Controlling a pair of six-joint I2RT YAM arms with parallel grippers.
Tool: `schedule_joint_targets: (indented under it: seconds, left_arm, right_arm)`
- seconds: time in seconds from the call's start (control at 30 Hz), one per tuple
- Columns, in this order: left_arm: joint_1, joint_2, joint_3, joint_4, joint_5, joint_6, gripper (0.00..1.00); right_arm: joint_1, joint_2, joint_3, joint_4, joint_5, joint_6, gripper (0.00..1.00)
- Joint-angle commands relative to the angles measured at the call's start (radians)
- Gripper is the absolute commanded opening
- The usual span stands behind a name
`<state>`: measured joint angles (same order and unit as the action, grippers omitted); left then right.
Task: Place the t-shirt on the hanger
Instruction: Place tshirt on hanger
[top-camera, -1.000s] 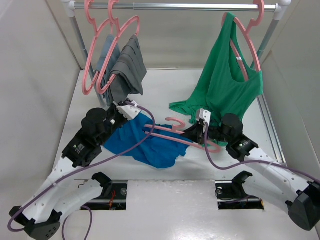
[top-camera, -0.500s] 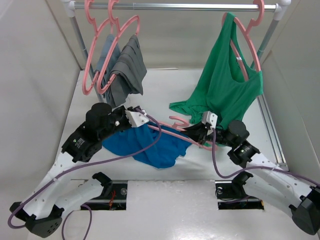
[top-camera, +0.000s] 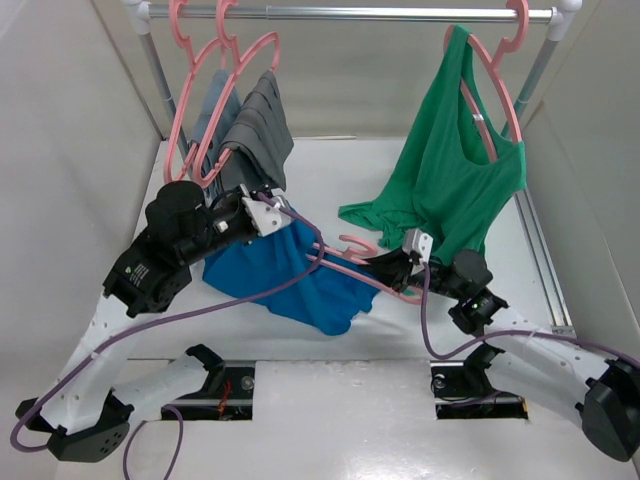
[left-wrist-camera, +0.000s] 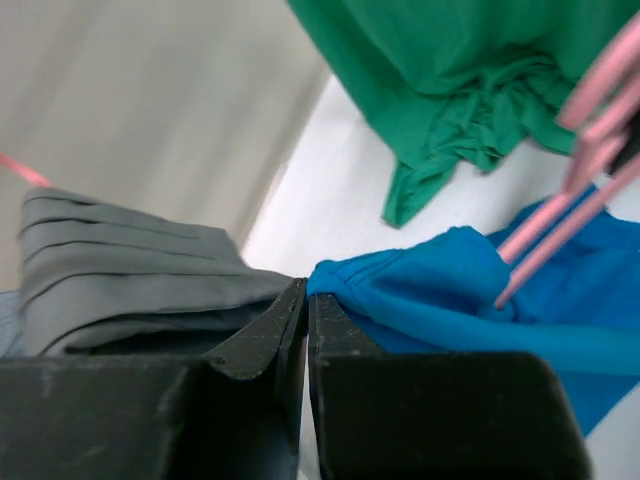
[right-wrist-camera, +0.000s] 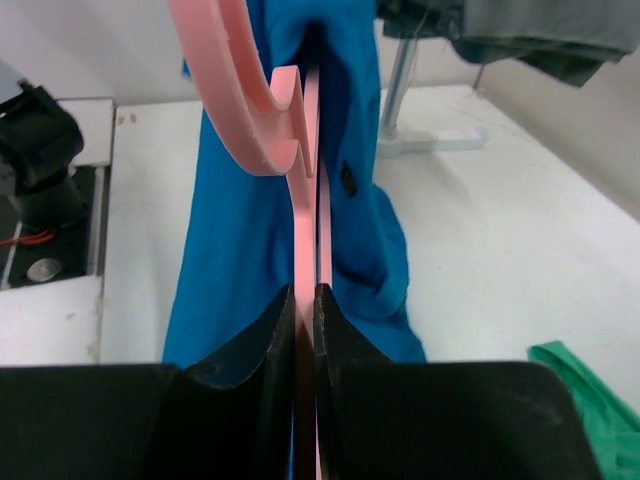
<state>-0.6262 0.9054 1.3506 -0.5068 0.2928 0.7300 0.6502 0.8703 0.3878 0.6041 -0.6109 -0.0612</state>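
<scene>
Nearest the bases there's a strip of bare desk (top-camera: 400, 335) in front of the shirt (top-camera: 300, 285), so there's decent room on that side. The right claw (top-camera: 386, 267) is clamped on the hanger (right-wrist-camera: 308, 200); the wrist cam shows the pink bar pinched tight between the fingers. The hanger lies long-ways left to right across the middle of the desk. Its left end runs into the shirt's folds and its hook curls toward the far side. Compared with a second ago it's in about the same place.

The shirt is bunched mid-desk, mostly left of the hanger, with its low corner drooping toward the near edge. The left claw (top-camera: 284, 214) is closed on the shirt's top edge. That's the big change: the arm has swung up and back, dragging that edge higher.

It's tight back there, because the claw is just beside the grey garments (top-camera: 255, 135). The green top (top-camera: 450, 170) has its hem pooled on the desk right behind the hook. The rail (top-camera: 350, 14) runs across the far end, with walls close on both sides.
</scene>
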Motion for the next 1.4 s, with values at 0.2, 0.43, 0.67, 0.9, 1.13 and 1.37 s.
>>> schedule_joint_targets:
  seconds: [0.2,0.43,0.67,0.9,1.13,1.37]
  left_arm:
    - [0.002,0.023,0.041,-0.12,0.204,0.008,0.0]
    - [0.002,0.033,-0.085,-0.131,-0.136,0.135,0.19]
    - [0.002,0.01,-0.087,-0.111,-0.066,0.135,0.81]
    - [-0.009,0.02,-0.036,-0.192,0.143,0.193,1.0]
    - [-0.05,0.082,-0.041,-0.233,0.229,0.24,1.0]
    - [-0.059,0.125,-0.162,-0.171,0.109,0.27,0.96]
  right_arm:
    - [0.02,0.101,0.086,0.24,-0.03,0.021,0.0]
    - [0.02,0.049,0.063,0.192,-0.035,0.021,0.0]
    - [0.02,-0.001,0.063,0.14,-0.035,0.021,0.0]
    - [0.029,0.009,0.072,0.131,-0.035,0.021,0.0]
    - [0.039,0.039,0.101,0.122,-0.046,0.012,0.0]
    - [0.048,0.029,0.132,0.1,-0.056,0.012,0.0]
